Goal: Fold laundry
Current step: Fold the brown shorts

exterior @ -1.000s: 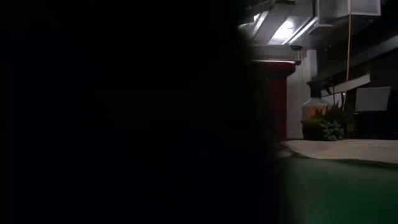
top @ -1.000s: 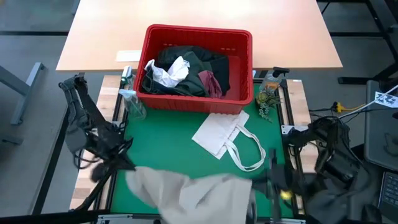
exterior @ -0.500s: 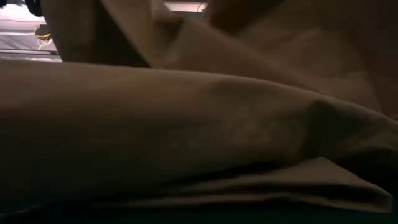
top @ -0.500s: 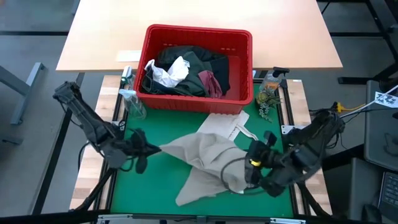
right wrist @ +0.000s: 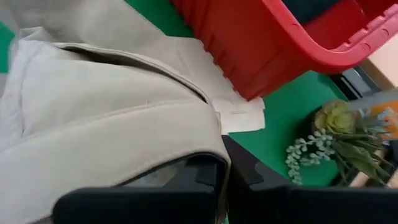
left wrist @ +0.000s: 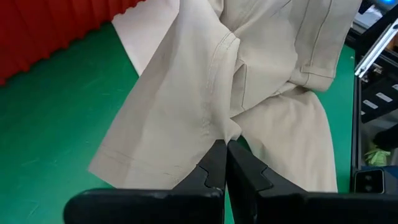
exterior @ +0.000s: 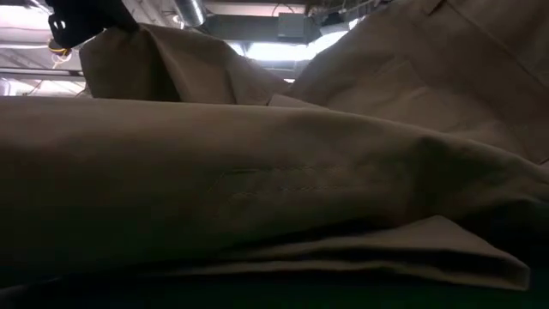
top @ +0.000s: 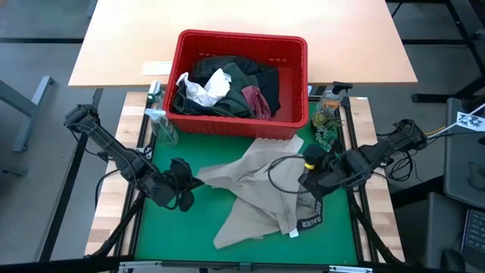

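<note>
A tan garment (top: 254, 193) lies rumpled across the middle of the green mat and fills the low view (exterior: 274, 172). My left gripper (top: 191, 184) is shut at its left corner. My right gripper (top: 307, 176) is shut at its right side, beside a looped cord. The garment's near tail (top: 235, 227) and a band with a dark label (top: 309, 220) lie flat on the mat. More laundry, dark green, maroon, black and white, sits in the red basket (top: 295, 121). My left gripper (left wrist: 225, 149) pinches a bunched fold of the tan garment beside a stitched seam (left wrist: 214, 127), coming nearly level from the table's left. The cloth fans out from the fingertips, and its hemmed edge (left wrist: 124, 163) rests on the mat. My right gripper (right wrist: 224, 165) is shut on a seamed edge of the tan garment (right wrist: 202, 146), reaching in from the table's right. The cloth drapes over the fingers and hides the exact contact. The rest of the garment lies slack on the mat.
A white tote bag (top: 274, 152) lies partly under the garment, just in front of the basket. A clear spray bottle (top: 161, 125) stands at the basket's left corner, and a small plant (top: 326, 125) with another bottle at its right. Bare green mat (top: 174, 235) shows near left.
Both grippers have moved from the near edge toward the far edge and inward, staying shut on the tan garment. The garment has been carried from the near edge onto the middle of the mat and now lies there rumpled, partly over the tote bag.
</note>
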Robot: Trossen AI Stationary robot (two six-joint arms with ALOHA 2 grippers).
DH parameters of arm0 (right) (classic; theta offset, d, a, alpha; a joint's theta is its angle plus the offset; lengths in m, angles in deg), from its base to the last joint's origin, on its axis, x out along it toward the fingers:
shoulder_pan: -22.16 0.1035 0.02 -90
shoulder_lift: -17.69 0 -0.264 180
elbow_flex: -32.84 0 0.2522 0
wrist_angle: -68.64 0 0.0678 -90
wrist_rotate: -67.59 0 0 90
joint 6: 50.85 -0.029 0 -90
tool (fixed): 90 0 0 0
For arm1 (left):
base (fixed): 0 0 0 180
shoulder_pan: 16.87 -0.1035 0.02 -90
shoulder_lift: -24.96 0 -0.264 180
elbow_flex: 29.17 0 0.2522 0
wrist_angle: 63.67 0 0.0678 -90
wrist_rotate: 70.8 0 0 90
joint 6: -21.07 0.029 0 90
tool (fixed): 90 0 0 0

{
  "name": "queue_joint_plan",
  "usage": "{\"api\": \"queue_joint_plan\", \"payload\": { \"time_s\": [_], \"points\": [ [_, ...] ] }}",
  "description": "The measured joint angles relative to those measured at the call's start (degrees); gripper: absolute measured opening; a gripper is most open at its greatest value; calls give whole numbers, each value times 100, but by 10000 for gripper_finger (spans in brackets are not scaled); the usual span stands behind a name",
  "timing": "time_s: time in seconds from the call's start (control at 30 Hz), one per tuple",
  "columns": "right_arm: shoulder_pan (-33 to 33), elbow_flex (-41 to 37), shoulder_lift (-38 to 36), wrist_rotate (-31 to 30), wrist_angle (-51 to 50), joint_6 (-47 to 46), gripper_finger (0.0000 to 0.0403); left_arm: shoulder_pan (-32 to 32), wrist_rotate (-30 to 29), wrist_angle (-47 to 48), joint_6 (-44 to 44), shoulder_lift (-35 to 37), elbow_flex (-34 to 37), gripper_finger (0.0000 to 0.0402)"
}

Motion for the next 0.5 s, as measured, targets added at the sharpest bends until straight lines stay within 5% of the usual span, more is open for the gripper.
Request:
{"api": "queue_joint_plan", "payload": {
  "time_s": [0.23,0.5],
  "points": [
    [-57,-2,4,274,6,1,14,0,-1,-16,0,0,0,0],
    [-55,-1,4,1173,-17,-6,110,0,-1,-98,2,0,0,0]
  ]
}}
